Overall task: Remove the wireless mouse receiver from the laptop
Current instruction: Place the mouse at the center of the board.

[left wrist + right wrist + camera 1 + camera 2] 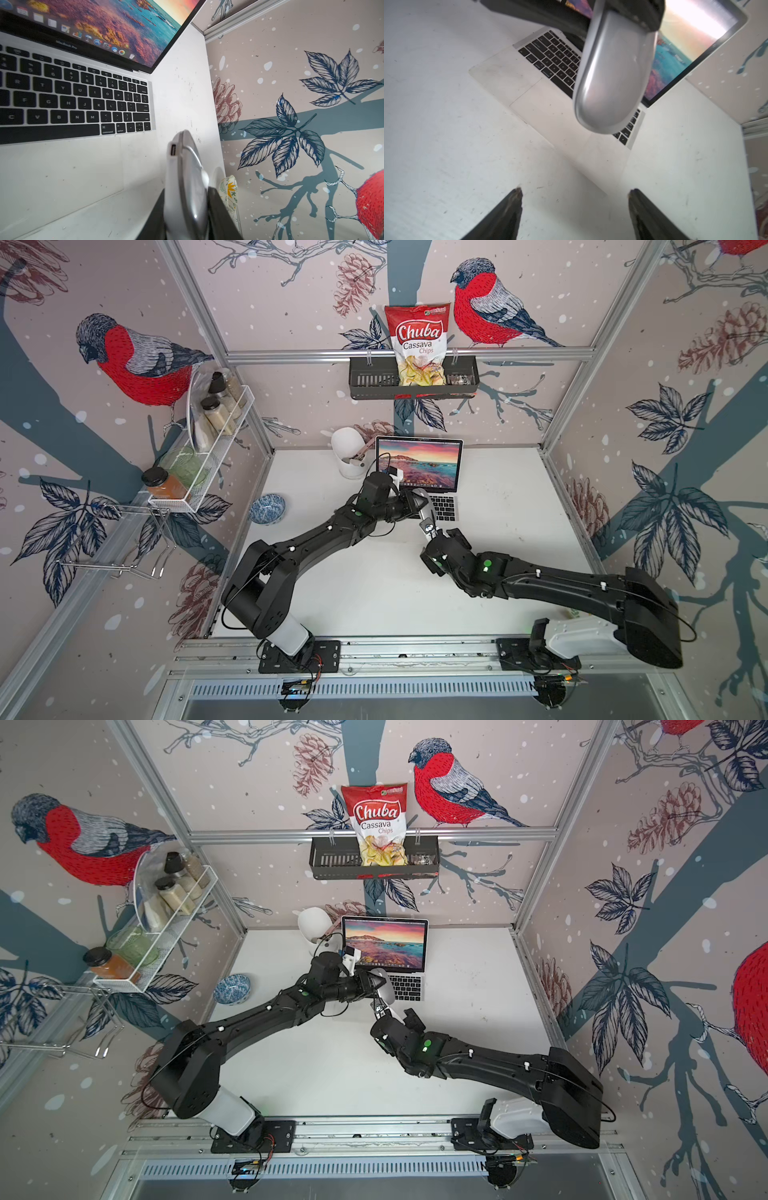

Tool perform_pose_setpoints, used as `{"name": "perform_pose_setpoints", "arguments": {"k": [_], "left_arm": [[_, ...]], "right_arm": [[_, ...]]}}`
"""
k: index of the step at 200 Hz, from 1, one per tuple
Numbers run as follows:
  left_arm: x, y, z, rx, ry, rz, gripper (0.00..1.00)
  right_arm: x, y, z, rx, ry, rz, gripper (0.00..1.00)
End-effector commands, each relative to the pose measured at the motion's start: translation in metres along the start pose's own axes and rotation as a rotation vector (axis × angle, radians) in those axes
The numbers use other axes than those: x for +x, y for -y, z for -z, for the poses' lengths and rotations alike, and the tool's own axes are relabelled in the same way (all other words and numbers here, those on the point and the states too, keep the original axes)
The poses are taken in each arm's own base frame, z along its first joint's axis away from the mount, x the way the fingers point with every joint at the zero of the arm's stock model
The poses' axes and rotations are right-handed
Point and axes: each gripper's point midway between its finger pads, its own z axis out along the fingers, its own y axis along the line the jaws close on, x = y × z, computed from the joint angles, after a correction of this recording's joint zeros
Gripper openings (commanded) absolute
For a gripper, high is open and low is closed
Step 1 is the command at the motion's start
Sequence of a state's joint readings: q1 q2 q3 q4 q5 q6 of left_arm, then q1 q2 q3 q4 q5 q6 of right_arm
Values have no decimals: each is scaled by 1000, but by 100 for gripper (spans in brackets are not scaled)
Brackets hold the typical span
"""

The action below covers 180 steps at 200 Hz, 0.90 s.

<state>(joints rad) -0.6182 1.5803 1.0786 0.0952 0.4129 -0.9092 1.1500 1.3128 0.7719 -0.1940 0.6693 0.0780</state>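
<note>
The bag hung on the back wall reads "Chuba Cassava Chips" (417, 344) and sits in a black basket (365, 383). In the left wrist view, "MacBook Pro" is legible on the bezel under the screen of the laptop (74, 99), as are key legends such as "command" and "option" and a dock of icons along the wallpaper's lower edge.

The laptop (419, 466) stands open at the back of the white table (498, 510), its screen facing the arms. The left gripper (419, 504) is clenched on the wireless mouse (427, 508), holding it on edge in the air over the keyboard and palm rest. The right gripper (433, 531) hangs just below and in front of the mouse, released.

Only the left wrist view shows the mouse's (187, 187) silver-grey side edge-on, with a small metal-rimmed slot (172, 150) at its end; whether a receiver sits in it is hard to tell. The black fingers (220, 214) press on both faces of the mouse. Only the right wrist view shows the right gripper (575, 191) with its jaws wide apart and nothing between them, and the mouse's (612, 83) smooth silver back in front of the keyboard and screen.

The tabletop is scuffed and speckled. A blue patterned bowl (268, 509) lies at its left side, and a white holder (349, 452) stands beside the laptop. The walls carry bullfinch-and-pinecone wallpaper (490, 306) on aluminium framing, and a white wire rack (232, 423) on the left wall holds spice jars.
</note>
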Motion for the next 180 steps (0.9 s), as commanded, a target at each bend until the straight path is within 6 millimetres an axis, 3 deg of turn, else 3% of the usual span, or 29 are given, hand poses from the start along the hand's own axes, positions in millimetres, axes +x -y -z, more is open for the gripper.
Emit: {"name": "perform_pose_setpoints", "arguments": {"k": [1,54,116,180], "left_arm": [[20,-22,5,-117,-101,-2,0],[40,-30,-4,-94,-194,60,0],[29,-20,-6,-109,-190,38,0],[32,-15,2,-105,-209,38,0]], "right_arm": [[-31,26,10,182,138,-28,79],[-37,9,18,113,178,-2,76],[-29,-32,21,20,156,110,75],[-27,-17,6,209,128,148,75]]}}
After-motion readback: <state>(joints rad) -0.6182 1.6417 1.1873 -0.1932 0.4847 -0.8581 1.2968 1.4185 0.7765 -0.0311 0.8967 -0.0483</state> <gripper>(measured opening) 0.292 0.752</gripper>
